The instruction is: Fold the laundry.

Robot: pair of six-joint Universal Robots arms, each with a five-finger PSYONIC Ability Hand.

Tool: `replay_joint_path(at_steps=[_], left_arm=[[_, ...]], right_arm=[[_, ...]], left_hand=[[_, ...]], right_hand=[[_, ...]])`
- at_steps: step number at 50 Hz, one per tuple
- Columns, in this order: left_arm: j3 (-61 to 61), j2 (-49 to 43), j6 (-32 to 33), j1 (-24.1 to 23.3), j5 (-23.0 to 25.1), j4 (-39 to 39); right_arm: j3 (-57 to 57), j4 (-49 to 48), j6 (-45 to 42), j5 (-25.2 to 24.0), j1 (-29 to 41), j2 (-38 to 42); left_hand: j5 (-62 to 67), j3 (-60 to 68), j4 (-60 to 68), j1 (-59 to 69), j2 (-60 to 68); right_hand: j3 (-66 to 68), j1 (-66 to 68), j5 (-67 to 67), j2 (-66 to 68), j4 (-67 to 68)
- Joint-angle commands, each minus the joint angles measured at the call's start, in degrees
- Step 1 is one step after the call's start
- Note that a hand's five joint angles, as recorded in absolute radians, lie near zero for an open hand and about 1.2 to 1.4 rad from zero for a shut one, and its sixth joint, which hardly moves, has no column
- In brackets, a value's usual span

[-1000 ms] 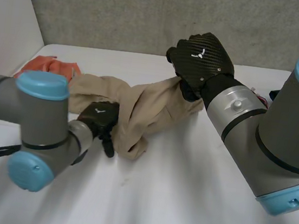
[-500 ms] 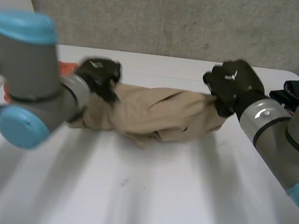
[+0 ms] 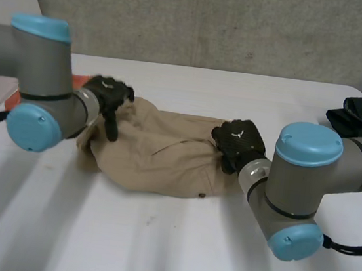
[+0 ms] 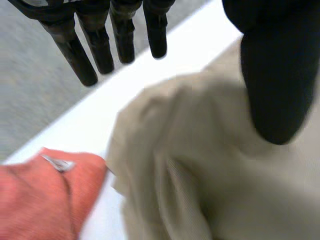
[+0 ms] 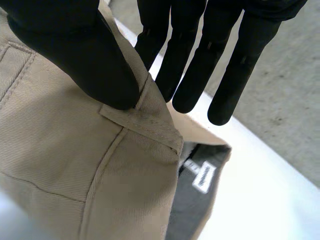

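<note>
Pants [image 3: 165, 153]: R hand [image 3: 236, 140] pinches waistband [image 5: 142, 120] at 3 o'clock; L hand [image 3: 107, 95] at 9, fingers straight, empty. Best re-grip, pull taut b4 folding.

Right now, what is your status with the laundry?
Left hand open over one end of the trousers. Right hand pinching the waistband. Orange cloth lies beside.

Holds black left robot hand [image 3: 107, 93] open, fingers straight; pinches beige cloth trousers [image 3: 158, 156] with black right robot hand [image 3: 238, 141].
</note>
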Motion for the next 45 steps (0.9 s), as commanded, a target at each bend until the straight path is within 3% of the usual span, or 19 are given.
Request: replay_joint_path(at_steps=[1, 9, 14, 17, 19, 21, 37, 45], left_arm=[[-14.78, 17.75, -4.79, 4.15, -1.26, 5.06], [-35.61, 30.42, -10.06, 9.87, 0.05, 9.29], [-44.58, 32.09, -12.35, 13.65, 4.97, 9.47], [-48.28, 30.52, -13.4, 15.5, 9.98, 10.25], [-49.16, 27.63, -14.02, 16.11, 13.22, 12.53], [-48.99, 25.51, -14.63, 16.46, 14.29, 14.38], [-39.07, 15.4, -22.81, 9.88, 12.28, 17.9], [-32.56, 10.12, -26.94, 4.6, 9.73, 16.5]], right_arm=[[-4.83, 0.57, -0.12, 0.59, 0.67, -0.96], [-9.76, 2.68, 2.25, 0.77, 3.57, -4.65], [-10.82, 3.03, 1.81, 1.12, 5.32, -6.06], [-10.9, 3.47, 1.55, 1.38, 6.2, -7.12], [-10.73, 3.91, 1.64, 1.38, 6.73, -8.08], [-10.64, 4.17, 1.81, 1.38, 7.08, -8.7], [-6.34, 4.96, 3.13, 1.47, 8.58, -13.97], [-5.37, 5.31, 3.13, 2.0, 6.65, -14.15]], left_hand=[[-3.76, -4.12, -3.94, -3.87, -4.04], [7.99, 7.63, 7.81, 7.88, 7.71], [19.44, 19.08, 19.26, 19.33, 19.16], [14.28, 13.92, 14.09, 14.16, 13.99], [-1.47, -1.83, -1.65, -1.58, -1.75], [-2.24, -2.6, -2.43, -2.36, -2.53], [2.8, 2.44, 2.62, 2.69, 2.52], [18.59, 18.23, 18.41, 18.48, 18.31]], right_hand=[[12.18, 16.24, 11.59, 12.94, 11.88], [12.18, 16.24, 11.59, 12.94, 11.88], [12.18, 16.24, 11.59, 12.94, 11.88], [12.18, 16.24, 11.59, 12.94, 11.88], [12.18, 16.24, 11.59, 12.94, 11.88], [12.18, 16.24, 11.59, 12.94, 11.88], [12.18, 16.24, 11.59, 12.94, 11.88], [12.18, 16.24, 11.59, 12.94, 11.88]])
